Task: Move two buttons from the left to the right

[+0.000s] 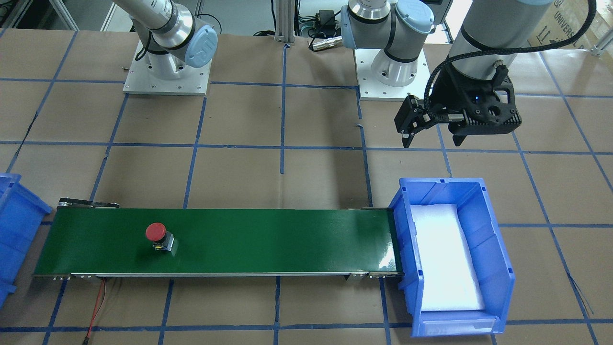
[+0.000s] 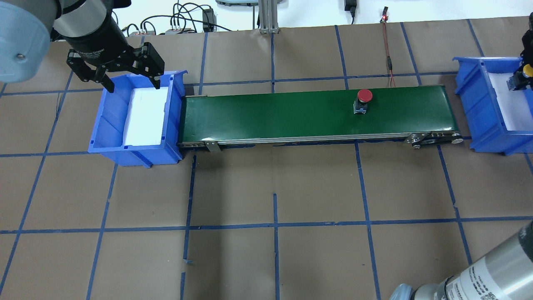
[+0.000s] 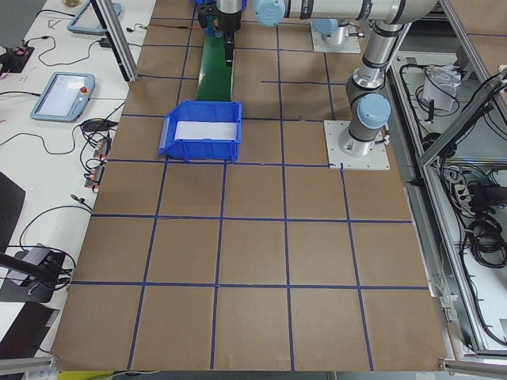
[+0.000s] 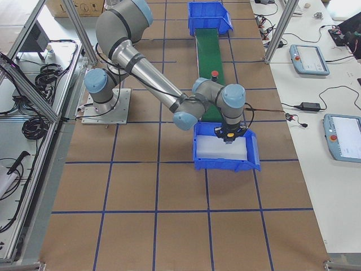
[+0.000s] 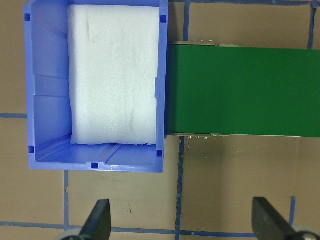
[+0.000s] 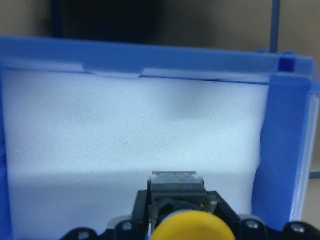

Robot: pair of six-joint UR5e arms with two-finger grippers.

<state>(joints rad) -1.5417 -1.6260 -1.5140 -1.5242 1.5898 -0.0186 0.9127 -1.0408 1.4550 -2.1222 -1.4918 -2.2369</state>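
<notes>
Red button (image 2: 362, 100) upright on belt (image 2: 291, 112)—cap up; right claw (image 6: 178, 200) grips yellow button (image 6: 191, 226); left claw (image 5: 181, 207) wide open.

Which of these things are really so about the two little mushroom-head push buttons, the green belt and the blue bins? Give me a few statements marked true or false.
1. The red-capped push button stands on the green conveyor belt. True.
2. The left gripper grips a button. False: it is open and empty.
3. The right gripper holds the yellow-capped push button over the right blue plastic bin. True.
4. The left blue plastic bin contains a button. False: only a white foam pad lies in it.
</notes>
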